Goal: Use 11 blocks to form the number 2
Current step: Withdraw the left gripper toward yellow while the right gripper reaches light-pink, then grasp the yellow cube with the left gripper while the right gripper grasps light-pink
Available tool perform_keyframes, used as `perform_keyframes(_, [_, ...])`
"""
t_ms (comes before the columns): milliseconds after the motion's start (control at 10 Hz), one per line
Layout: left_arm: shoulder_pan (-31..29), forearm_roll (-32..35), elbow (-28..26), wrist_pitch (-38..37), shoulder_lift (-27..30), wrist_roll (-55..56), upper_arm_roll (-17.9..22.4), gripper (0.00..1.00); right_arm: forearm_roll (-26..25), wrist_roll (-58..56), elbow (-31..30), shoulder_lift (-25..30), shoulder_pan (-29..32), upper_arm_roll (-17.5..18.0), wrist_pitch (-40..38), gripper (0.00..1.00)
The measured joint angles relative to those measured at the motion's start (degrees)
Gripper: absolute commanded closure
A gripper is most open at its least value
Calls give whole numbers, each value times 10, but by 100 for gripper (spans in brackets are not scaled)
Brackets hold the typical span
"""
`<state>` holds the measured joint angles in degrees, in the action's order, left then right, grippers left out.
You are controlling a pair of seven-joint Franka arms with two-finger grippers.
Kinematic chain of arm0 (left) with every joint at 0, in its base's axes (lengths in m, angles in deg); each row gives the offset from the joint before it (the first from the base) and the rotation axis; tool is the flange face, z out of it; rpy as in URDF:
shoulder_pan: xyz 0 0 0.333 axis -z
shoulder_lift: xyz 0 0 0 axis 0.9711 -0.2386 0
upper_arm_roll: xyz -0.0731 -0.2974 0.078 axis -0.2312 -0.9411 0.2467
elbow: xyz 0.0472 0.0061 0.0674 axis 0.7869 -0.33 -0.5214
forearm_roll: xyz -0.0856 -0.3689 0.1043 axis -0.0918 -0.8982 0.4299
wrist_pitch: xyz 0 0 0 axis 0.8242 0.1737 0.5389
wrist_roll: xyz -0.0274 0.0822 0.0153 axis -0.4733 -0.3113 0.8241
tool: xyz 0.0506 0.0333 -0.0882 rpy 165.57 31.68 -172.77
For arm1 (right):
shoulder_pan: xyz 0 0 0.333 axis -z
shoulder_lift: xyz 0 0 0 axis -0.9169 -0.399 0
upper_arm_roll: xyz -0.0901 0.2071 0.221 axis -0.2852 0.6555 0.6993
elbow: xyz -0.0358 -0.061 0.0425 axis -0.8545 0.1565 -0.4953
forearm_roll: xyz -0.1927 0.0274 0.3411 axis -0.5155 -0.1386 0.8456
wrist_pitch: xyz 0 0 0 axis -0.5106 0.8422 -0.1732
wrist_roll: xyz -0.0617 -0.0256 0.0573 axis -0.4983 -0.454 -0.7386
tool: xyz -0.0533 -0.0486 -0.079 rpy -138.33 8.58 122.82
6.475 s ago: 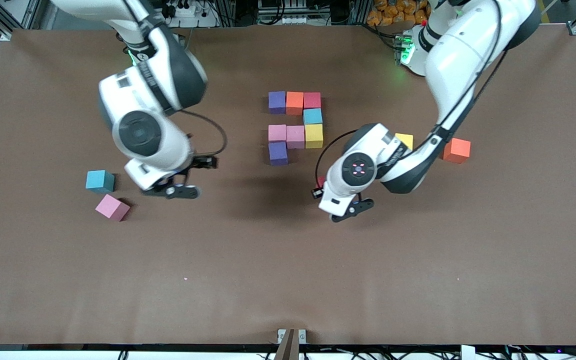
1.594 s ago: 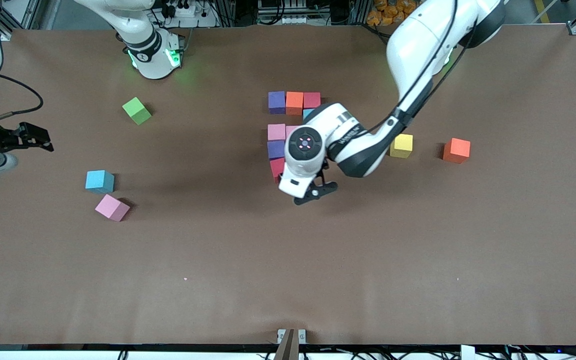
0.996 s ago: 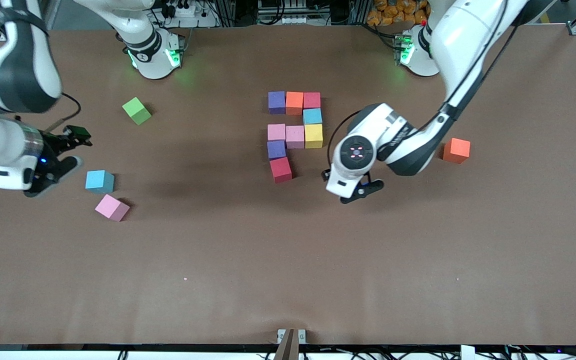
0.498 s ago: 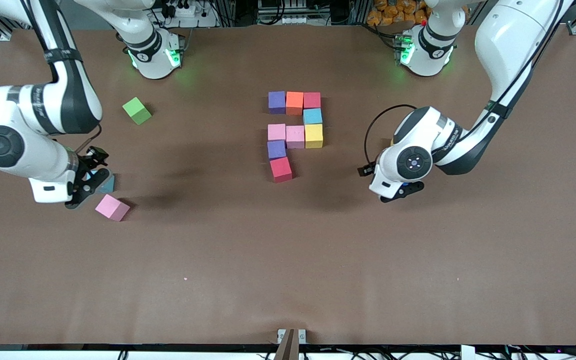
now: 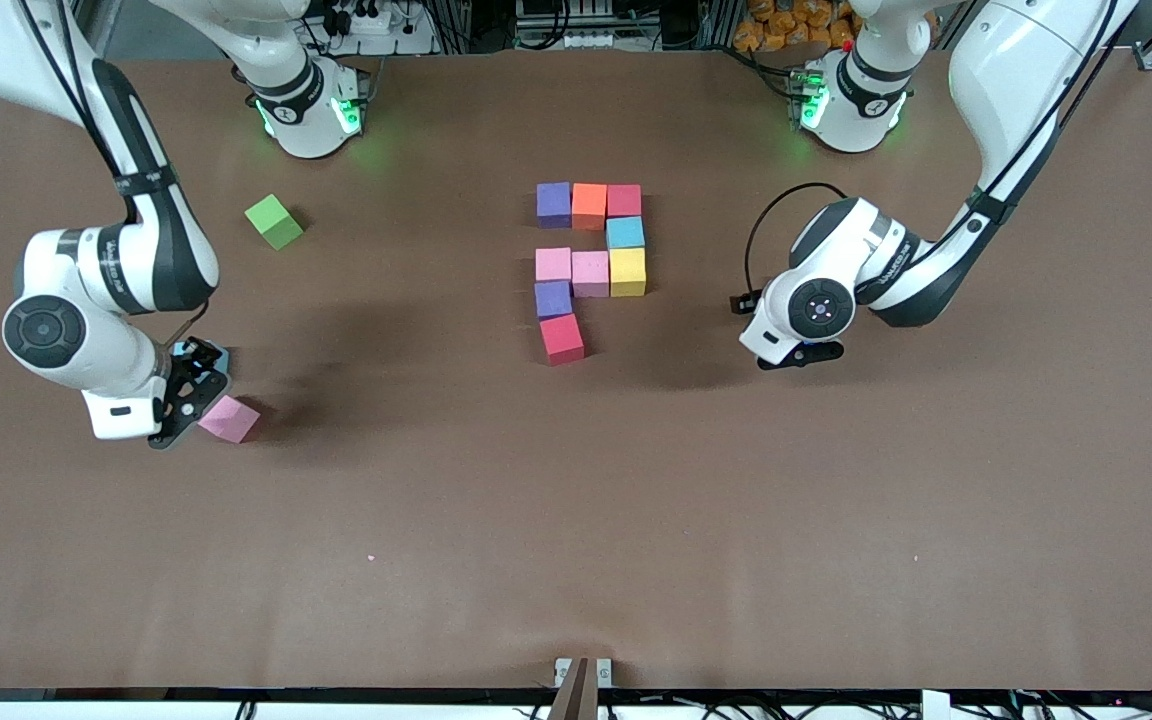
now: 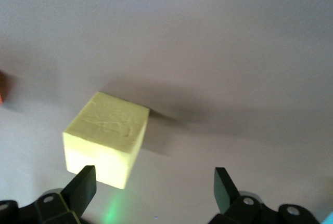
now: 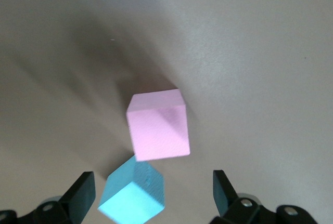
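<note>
While both pincers stand wide open and empty, you should note what lies beneath each. Your left pincer [image 5: 801, 352] hangs over the yellow block [image 6: 106, 139], which sits off-centre toward one finger [image 6: 83, 185], not squarely between the two. Your right pincer [image 5: 184, 395] hangs over the pink block [image 7: 158, 124], with the light blue block [image 7: 133, 191] just beside it and turned cornerwise. On the counter [image 5: 576, 520] the partial number 2 [image 5: 588, 262] lies midway between both arms. From the front, the left arm hides the yellow block and the right pincer nearly covers the blue one.
</note>
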<state>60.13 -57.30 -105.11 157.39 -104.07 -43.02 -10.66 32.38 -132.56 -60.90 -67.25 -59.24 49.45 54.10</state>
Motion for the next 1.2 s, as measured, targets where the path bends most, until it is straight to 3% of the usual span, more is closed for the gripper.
perform_keyframes(598, [-39,3,-28,1,18,-102,1,0,0,0,1,-49,0,-8,56,0])
perform_keyframes(1195, [-62,24,-33,28,-6,-143,2,0,11,0,1,-83,0,-20,82,0])
